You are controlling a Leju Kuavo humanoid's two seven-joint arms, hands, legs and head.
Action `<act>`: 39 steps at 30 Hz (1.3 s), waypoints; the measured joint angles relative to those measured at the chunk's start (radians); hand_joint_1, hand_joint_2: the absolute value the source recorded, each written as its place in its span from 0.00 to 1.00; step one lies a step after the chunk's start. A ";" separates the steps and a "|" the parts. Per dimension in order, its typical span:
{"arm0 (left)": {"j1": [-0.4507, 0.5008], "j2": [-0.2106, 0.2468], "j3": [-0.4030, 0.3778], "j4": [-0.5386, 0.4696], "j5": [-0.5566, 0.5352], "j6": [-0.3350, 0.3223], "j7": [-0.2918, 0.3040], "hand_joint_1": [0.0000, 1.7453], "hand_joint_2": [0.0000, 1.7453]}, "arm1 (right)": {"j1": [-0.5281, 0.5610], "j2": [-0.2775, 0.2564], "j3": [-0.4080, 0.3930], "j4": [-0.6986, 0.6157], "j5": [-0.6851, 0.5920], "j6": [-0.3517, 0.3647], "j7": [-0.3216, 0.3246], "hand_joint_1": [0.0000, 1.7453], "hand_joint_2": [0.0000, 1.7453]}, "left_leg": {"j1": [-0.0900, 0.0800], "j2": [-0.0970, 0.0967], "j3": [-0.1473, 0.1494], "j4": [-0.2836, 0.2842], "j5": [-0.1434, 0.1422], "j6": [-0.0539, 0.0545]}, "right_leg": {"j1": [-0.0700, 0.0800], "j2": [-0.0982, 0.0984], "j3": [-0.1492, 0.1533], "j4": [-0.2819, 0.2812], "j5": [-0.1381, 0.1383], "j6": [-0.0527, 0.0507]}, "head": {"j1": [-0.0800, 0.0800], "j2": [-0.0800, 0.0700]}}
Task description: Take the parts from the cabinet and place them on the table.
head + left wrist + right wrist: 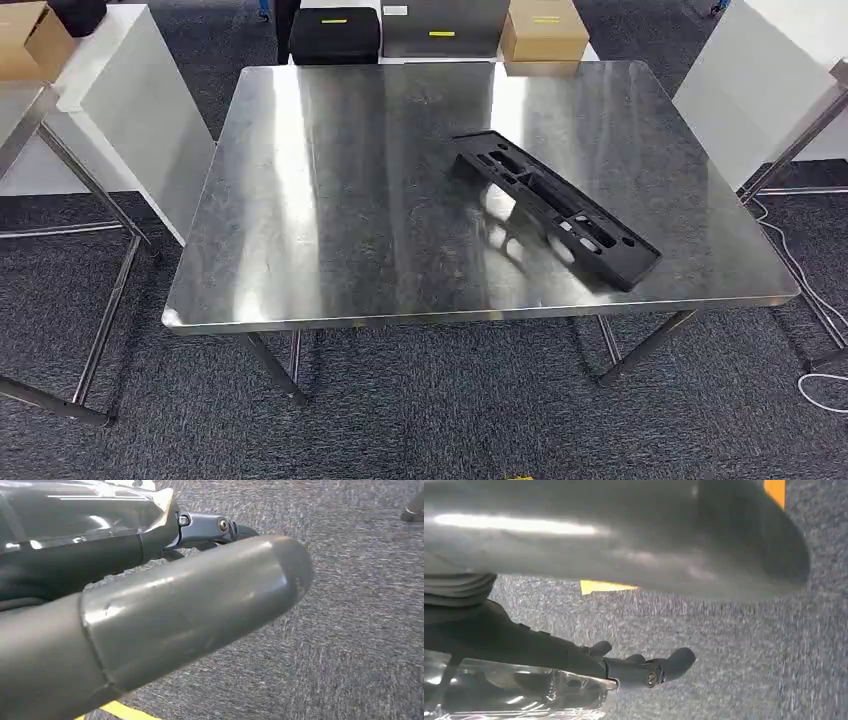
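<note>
- Currently we see one black plastic part [556, 210] lying flat on the steel table [330, 210], right of centre, running diagonally from mid-table toward the near right corner; its near end stops just short of the front edge.
- Our left hand [150, 615] hangs over grey carpet [360, 630], away from the table. The thick grey thumb stretches straight out, the darker fingers [210, 529] extend beside it, and nothing is between them: spread and empty.
- Our right hand [624, 580] also hangs above the carpet. The thumb is straight, the dark fingers [659, 667] point outward and hold nothing, though that view is blurred, so we read the hand as probably spread.
- Yellow floor tape [606, 586] shows on the carpet beside the right hand; a strip also shows under the left hand.
- Beyond the far edge of the table: a black case [334, 35], a grey case [442, 28], and a cardboard box [543, 30] toward the far right corner.
- Another cardboard box [30, 40] sits on a white surface behind a second steel table at the far left.
- White cable [815, 290] trails on the carpet off the right edge.
</note>
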 joint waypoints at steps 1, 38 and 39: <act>0.000 0.004 -0.001 0.000 -0.003 -0.003 0.000 0.00 0.00 | 0.000 0.003 0.002 0.002 0.004 -0.003 0.006 0.00 0.00 | 0.000 0.000 0.000 0.000 0.000 0.000 | 0.000 0.000 0.000 0.000 0.000 0.000 | 0.000 0.000; 0.000 0.043 -0.034 0.002 -0.054 -0.002 0.000 0.00 0.00 | 0.012 0.037 0.108 0.024 0.127 -0.008 0.179 0.00 0.00 | 0.013 0.009 -0.091 0.286 -0.184 -0.044 | -0.003 -0.003 -0.032 0.038 0.018 -0.059 | -0.001 0.000; 0.000 0.042 -0.034 0.003 -0.054 -0.002 0.000 0.00 0.00 | 0.012 0.037 0.108 0.024 0.127 -0.008 0.181 0.00 0.00 | 0.016 0.010 -0.087 0.293 -0.179 -0.046 | -0.003 -0.003 -0.034 0.038 0.019 -0.057 | -0.001 0.000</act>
